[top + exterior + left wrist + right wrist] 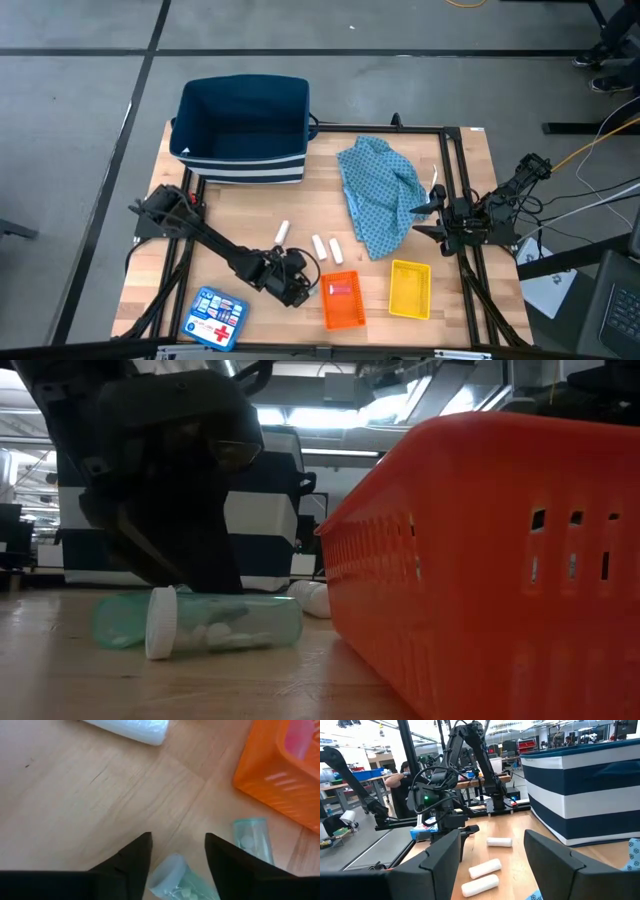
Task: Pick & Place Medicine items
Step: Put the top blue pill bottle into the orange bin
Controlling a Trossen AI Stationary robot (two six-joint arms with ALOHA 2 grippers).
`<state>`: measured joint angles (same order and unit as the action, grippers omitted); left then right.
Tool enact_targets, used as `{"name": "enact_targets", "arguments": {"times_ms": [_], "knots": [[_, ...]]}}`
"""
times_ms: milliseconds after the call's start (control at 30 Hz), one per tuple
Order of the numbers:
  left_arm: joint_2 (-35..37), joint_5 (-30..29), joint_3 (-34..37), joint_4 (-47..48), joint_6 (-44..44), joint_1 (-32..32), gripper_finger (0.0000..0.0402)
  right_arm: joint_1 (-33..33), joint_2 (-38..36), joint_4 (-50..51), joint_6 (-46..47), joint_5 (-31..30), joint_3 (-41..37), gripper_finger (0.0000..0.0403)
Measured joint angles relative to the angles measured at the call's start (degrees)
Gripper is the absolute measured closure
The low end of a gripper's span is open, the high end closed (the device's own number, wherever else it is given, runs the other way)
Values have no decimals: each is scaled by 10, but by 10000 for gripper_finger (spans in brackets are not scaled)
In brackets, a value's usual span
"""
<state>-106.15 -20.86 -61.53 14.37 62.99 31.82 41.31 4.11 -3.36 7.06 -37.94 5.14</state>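
Observation:
Three white sticks (318, 246) lie on the wood behind the orange tray (342, 312); one of them (131, 728) shows in the left wrist view. My left gripper (295, 280) is open and low over the table just left of that tray. A translucent green pill bottle with a white cap (172, 881) lies on its side between its fingers. Whether they touch it, I cannot tell. A second green bottle (253, 840) lies beside the tray. Something pink (340, 288) sits in the tray. My right gripper (432, 217) waits open at the cloth's right edge.
A blue patterned cloth (383, 195) lies crumpled right of centre. A navy striped basket (243, 130) stands at the far edge. The yellow tray (410, 289) sits right of the orange one, and a flat blue box with a red cross (215, 318) lies near left.

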Motion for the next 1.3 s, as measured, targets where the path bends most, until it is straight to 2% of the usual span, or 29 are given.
{"name": "enact_targets", "arguments": {"times_ms": [233,367,500,700,967,1300], "knots": [[28,-17,1,16,-108,3,152,0,0,6,0,0,0,183],[31,-19,1,14,-205,8,150,0,0,9,0,0,0,183],[31,12,1,10,-264,7,152,0,0,9,0,0,0,183],[39,62,1,-46,-246,-9,153,0,0,9,5,-1,0,183],[70,75,0,-68,-153,-27,153,0,0,9,11,-2,0,183],[41,93,0,-67,-76,-23,153,0,0,9,11,-2,0,183]]}}
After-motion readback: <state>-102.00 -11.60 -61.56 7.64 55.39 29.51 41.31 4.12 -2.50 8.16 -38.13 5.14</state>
